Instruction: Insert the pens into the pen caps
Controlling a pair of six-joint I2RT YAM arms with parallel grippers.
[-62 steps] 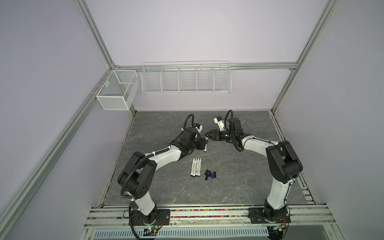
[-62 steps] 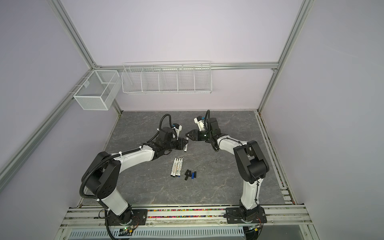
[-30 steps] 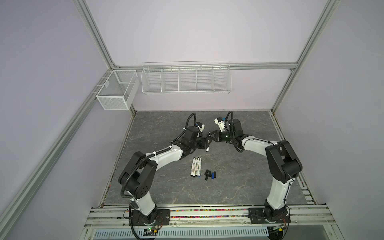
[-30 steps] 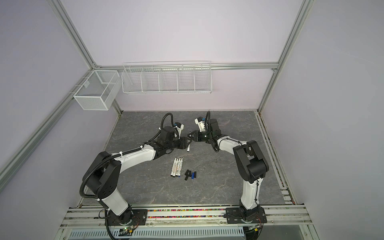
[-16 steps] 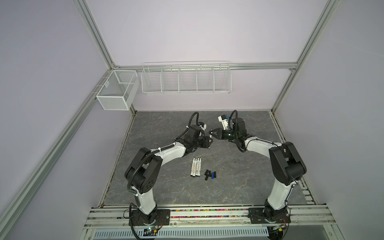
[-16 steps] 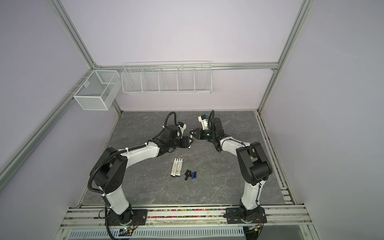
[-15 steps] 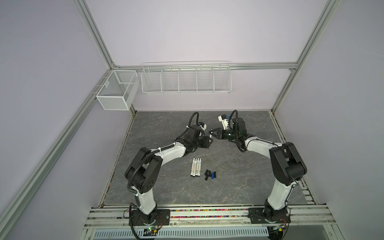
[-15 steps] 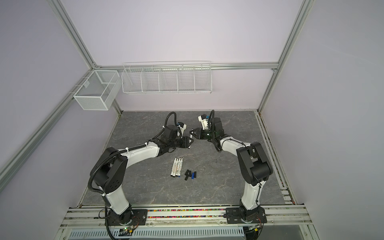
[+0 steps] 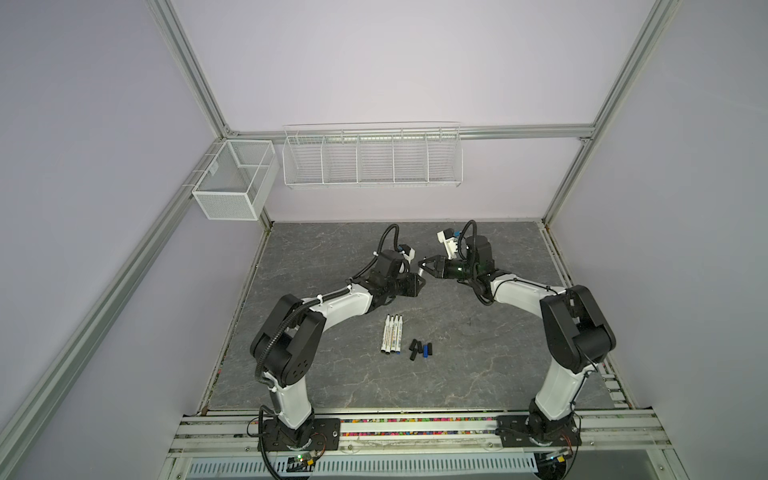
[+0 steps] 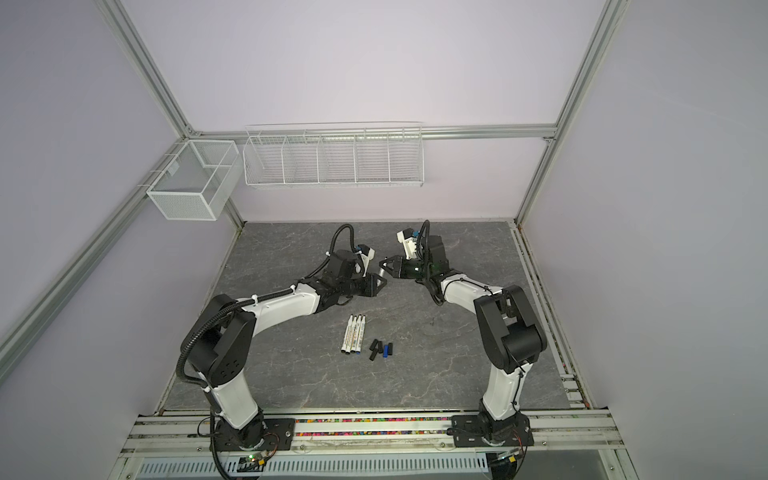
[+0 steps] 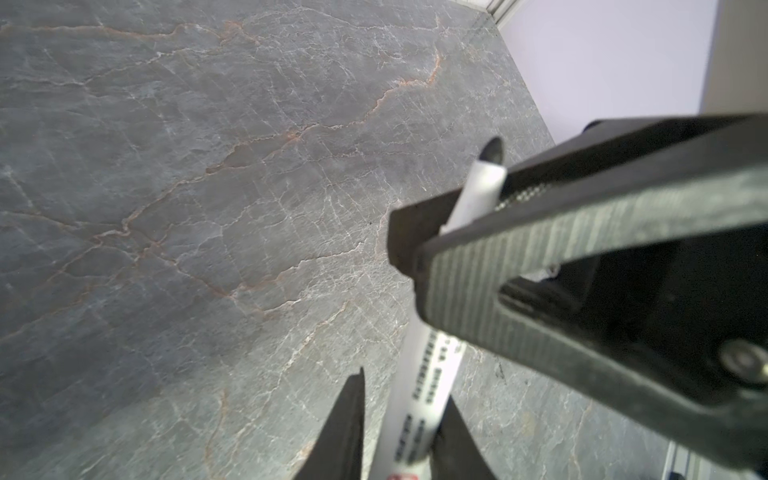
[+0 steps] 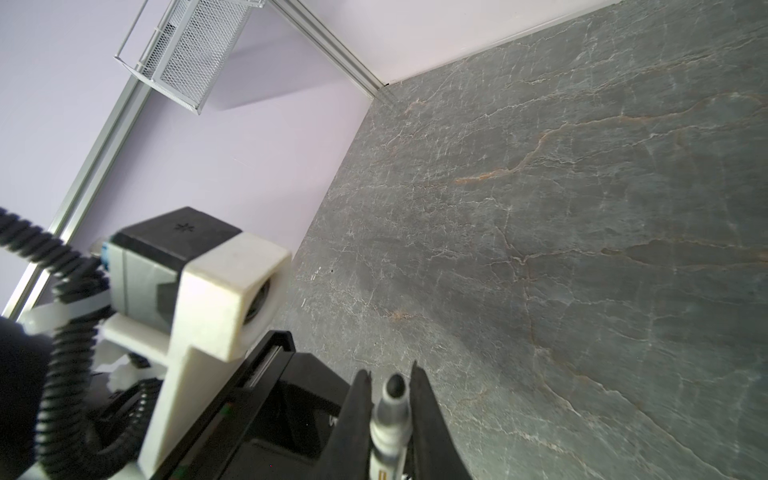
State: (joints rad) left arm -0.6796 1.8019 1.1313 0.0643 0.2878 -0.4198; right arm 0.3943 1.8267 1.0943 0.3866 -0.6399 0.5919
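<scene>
Both arms meet above the back middle of the table. My right gripper (image 9: 419,263) (image 12: 390,370) is shut on a white pen (image 12: 390,415) near its dark end. My left gripper (image 9: 423,281) (image 11: 405,386) stands round the printed barrel of that pen (image 11: 428,382). One finger lies against the barrel, and a thin gap shows at the other. The right gripper's finger (image 11: 582,232) crosses close in front of the left wrist camera. Three more pens (image 9: 392,334) (image 10: 354,334) lie side by side on the table. Several pen caps (image 9: 419,350) (image 10: 380,350), one of them blue (image 9: 424,352), lie just right of them.
A white wire rack (image 9: 372,158) hangs on the back wall. A mesh box (image 9: 232,183) hangs at the back left corner. The grey stone-patterned table (image 9: 332,249) ends at a metal rail (image 9: 415,428) at the front.
My left gripper has stayed beside the pen in the right gripper. The right gripper has shifted slightly, still shut on the pen.
</scene>
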